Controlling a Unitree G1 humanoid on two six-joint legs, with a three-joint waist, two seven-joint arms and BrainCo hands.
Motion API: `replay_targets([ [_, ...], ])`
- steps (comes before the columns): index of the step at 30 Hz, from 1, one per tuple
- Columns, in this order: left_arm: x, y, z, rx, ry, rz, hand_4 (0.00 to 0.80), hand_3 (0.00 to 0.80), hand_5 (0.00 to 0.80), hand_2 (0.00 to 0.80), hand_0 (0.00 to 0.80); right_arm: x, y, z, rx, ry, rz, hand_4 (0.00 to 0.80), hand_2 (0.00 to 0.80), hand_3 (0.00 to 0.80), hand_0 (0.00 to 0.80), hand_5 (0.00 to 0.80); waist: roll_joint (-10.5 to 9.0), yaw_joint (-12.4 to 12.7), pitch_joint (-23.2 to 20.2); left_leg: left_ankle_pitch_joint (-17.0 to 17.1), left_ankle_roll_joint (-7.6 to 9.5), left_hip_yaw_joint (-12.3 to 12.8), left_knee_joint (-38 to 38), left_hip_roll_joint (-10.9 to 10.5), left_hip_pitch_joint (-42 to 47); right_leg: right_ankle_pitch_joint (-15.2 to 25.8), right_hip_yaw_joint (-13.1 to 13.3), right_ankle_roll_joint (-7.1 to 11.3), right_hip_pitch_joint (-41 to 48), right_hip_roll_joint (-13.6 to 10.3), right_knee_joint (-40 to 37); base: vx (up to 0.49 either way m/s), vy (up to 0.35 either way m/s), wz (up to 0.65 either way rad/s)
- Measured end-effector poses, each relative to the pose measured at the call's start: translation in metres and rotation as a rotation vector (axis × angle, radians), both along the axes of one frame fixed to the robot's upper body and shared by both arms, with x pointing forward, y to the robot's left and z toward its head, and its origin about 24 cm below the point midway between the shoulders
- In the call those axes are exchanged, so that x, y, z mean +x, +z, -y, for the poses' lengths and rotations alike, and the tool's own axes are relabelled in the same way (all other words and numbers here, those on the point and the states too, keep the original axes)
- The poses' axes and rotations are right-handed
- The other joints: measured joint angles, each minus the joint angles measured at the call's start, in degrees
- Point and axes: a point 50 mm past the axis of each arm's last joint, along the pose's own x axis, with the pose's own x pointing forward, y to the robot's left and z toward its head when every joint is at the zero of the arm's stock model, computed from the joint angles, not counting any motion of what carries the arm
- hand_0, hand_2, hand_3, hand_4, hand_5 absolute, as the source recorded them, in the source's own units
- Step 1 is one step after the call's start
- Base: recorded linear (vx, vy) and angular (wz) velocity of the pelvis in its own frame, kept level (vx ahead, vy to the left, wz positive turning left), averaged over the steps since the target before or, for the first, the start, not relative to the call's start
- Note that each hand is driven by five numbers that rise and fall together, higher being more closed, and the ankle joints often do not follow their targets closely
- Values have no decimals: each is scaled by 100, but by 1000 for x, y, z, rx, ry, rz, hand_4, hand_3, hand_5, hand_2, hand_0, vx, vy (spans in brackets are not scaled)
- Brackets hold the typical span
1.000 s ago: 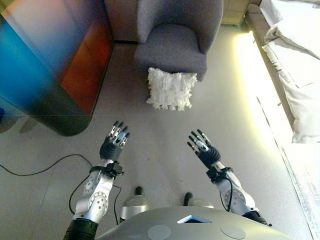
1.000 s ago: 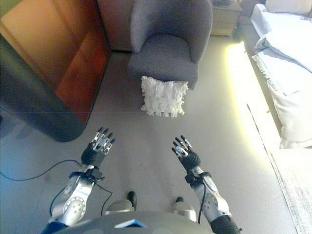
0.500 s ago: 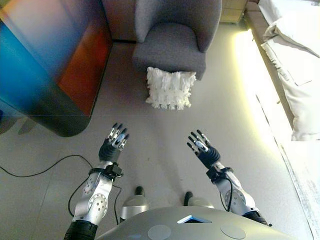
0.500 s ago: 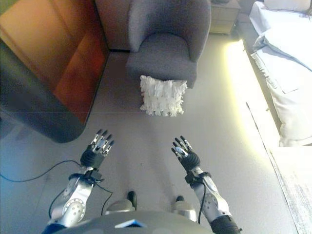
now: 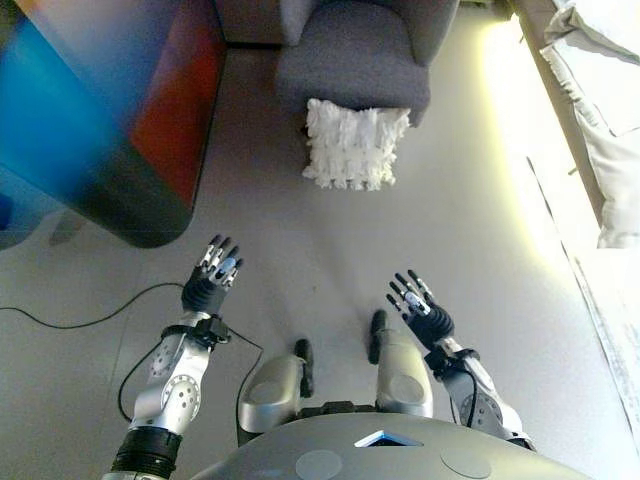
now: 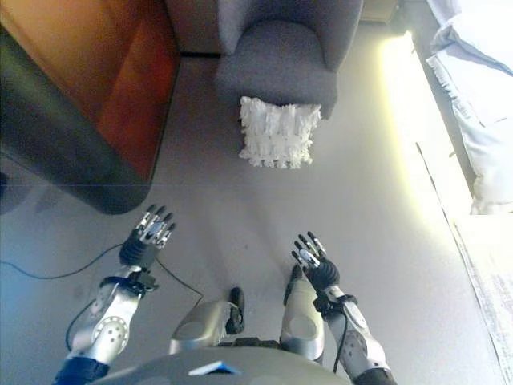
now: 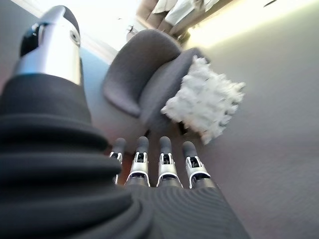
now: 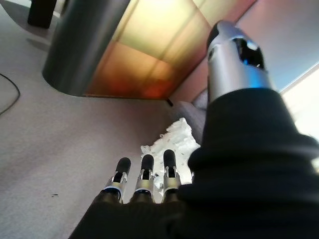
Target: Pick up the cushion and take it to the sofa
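Cushion (image 5: 355,146) nearer than before, untouched

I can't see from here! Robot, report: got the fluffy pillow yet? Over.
Left hand open, empty. Right hand open, empty. White cushion on the floor, leaning against the grey armchair, ahead of both hands. Nothing between hands and cushion.

Cushion (image 5: 355,146) on the floor (image 5: 330,250), leaning against the armchair (image 5: 360,50) front; cabinet (image 5: 110,110) left; bed (image 5: 600,100) right.

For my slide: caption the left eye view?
Both open hands, left and right, face a white cushion leaning against a grey armchair.
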Motion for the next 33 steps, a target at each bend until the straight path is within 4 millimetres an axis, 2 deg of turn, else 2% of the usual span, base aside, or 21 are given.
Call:
replay_targets([
  [1, 1, 0, 5, -5, -21, 0, 0, 0, 0, 0, 0, -1, -1, 0, 19, -24, -4, 0, 0, 0, 0, 0, -108, -107, -52, 18, -28, 18, -177, -102, 149, 10, -7, 30, 150, 19, -248, 731, -109, 57],
  [2, 4, 1, 6, -5, -28, 10, 0, 0, 0, 0, 0, -4, -1, -1, 37, -48, -4, 0, 0, 0, 0, 0, -304, -315, -31, -188, 196, 124, 904, -314, -65, 114, -23, 164, 298, -211, -420, 746, -135, 55],
  [3, 2, -6, 13, -42, -12, -11, 0, 0, 0, 0, 0, -1, 2, 7, 11, -50, 9, 0, 0, 0, 0, 0, -62, -435, 2, -707, 120, 322, 1983, -216, 71, 392, 5, 153, 272, -219, -33, 786, -161, 35],
  [4, -7, -11, 22, -82, -6, -35, 0, 0, 0, 0, 0, -2, 6, 18, -37, -33, 17, 0, 0, 0, 0, 0, 472, -521, -88, -1559, 7, -97, 1250, -21, 643, 266, -209, 156, 38, -15, 691, 940, -199, -22],
  [5, -11, -13, 20, -88, 15, -43, 0, 0, 0, 0, 0, -8, -1, 18, -41, -31, -26, 0, 0, 0, 0, 0, 384, -483, -109, -1582, 27, -102, 1072, -122, 915, 41, -209, 88, -135, -160, 1324, 846, -182, -15],
  [6, -12, -11, 20, -98, 27, -33, 0, 0, 0, 0, 0, -14, -5, 17, -41, -19, -64, 0, 0, 0, 0, 0, 439, -506, -189, -1606, -58, -160, 966, -12, 1002, -118, -246, -15, -181, -90, 1623, 725, -163, -4],
  [8, -20, -6, 15, -79, 23, -29, 0, 0, 0, 0, 0, -21, -10, 13, -25, -10, -95, 0, 0, 0, 0, 0, 370, -465, -408, -1425, -331, -154, 493, 215, 1394, -201, -326, -313, -147, 279, 1588, 503, -147, 11],
  [9, -25, -6, 12, -66, 25, -38, 0, 0, 0, 0, 0, -23, -11, 11, -22, -7, -103, 0, 0, 0, 0, 0, 282, -456, -507, -1451, -474, -153, 503, 340, 1485, -187, -363, -909, 77, 471, 1274, 467, -194, 15],
  [10, -25, -7, 11, -63, 26, -46, 0, 0, 0, 0, 0, -24, -11, 12, -26, -7, -105, 0, 0, 0, 0, 0, 209, -462, -558, -1400, -670, -155, 838, 435, 1365, -292, -403, -1226, 169, 554, 1248, 579, -248, 16],
  [12, -25, -7, 10, -59, 23, -51, 0, 0, 0, 0, 0, -18, -7, 11, -26, 11, -76, 0, 0, 0, 0, 0, 77, -381, -738, -1017, -1073, -168, 1877, 572, 850, -481, -389, -1400, 316, 664, 1120, 551, -253, -6],
  [14, -20, -4, 13, -71, 22, -33, 0, 0, 0, 0, 0, -12, -4, 11, -28, 30, -49, 0, 0, 0, 0, 0, -5, -241, -809, 51, -1035, 5, 3232, 689, 213, -558, -307, -1510, 717, 715, 764, 405, -127, -22],
  [15, -18, -4, 16, -80, 19, -25, 0, 0, 0, 0, 0, -13, -6, 13, -32, 30, -52, 0, 0, 0, 0, 0, -73, -225, -844, 216, -945, 129, 3802, 759, -149, -510, -283, -1484, 959, 692, 573, 364, 6, -23],
  [17, -13, 0, 17, -84, 18, -4, 0, 0, 0, 0, 0, -8, -4, 13, -42, 45, -31, 0, 0, 0, 0, 0, -93, -118, -840, 161, -866, 199, 3690, 826, -619, -535, -228, -1496, 1294, 692, 265, 384, 71, -25],
  [21, -13, 1, 14, -87, 29, 16, 0, 0, 0, 0, 0, 1, 3, 11, -50, 67, 12, 0, 0, 0, 0, 0, 54, 6, -737, 172, -860, 333, 1581, 1121, -810, -561, -132, -1434, 1784, 827, -95, 437, 210, -31],
  [23, -13, -1, 13, -91, 37, 17, 0, 0, 0, 0, 0, 1, 3, 14, -60, 70, 13, 0, 0, 0, 0, 0, 214, 49, -679, 347, -950, 6, 327, 1236, -861, -738, -23, -1381, 1899, 968, -166, 633, 204, -22],
  [25, -18, -8, 9, -102, 79, -7, 0, 0, 0, 0, 0, -4, 0, 16, -67, 76, -9, 0, 0, 0, 0, 0, 314, 305, -569, 701, -995, -645, -1263, 1315, -679, -903, 387, -1272, 2127, 1067, -162, 623, 182, -60],
  [27, -25, -14, 4, -108, 123, -28, 0, 0, 0, 0, 0, -8, -4, 19, -66, 80, -20, 0, 0, 0, 0, 0, 329, 485, -455, 705, -989, -736, -1378, 1415, -711, -1075, 753, -1097, 2404, 1008, -163, 531, 241, -78],
  [30, -32, -17, -3, -118, 147, -37, 0, 0, 0, 0, 0, -17, -6, 20, -61, 91, -34, 0, 0, 0, 0, 0, 488, 524, -487, 765, -994, -273, -493, 1510, -922, -1386, 830, -612, 2780, 701, -167, 557, 328, -59],
  [31, -29, -14, -9, -104, 153, -24, 0, 0, 0, 0, 0, -19, -8, 13, -39, 91, -38, 0, 0, 0, 0, 0, 341, 508, -464, 907, -984, -75, -147, 1335, -1039, -1482, 854, -486, 2861, 414, -208, 643, 409, -32],
  [32, -27, -11, -15, -88, 159, -13, 0, 0, 0, 0, 0, -18, -8, 5, -20, 101, -35, 0, 0, 0, 0, 0, 105, 497, -472, 945, -929, 68, -22, 1061, -1037, -1507, 848, -487, 2921, 106, -183, 521, 350, -25],
  [33, -22, -7, -17, -78, 155, 6, 0, 0, 0, 0, 0, -16, -7, 0, -6, 100, -28, 0, 0, 0, 0, 0, 34, 508, -475, 1056, -785, 80, 103, 896, -1035, -1443, 852, -489, 2928, -49, -99, 509, 366, -33],
])
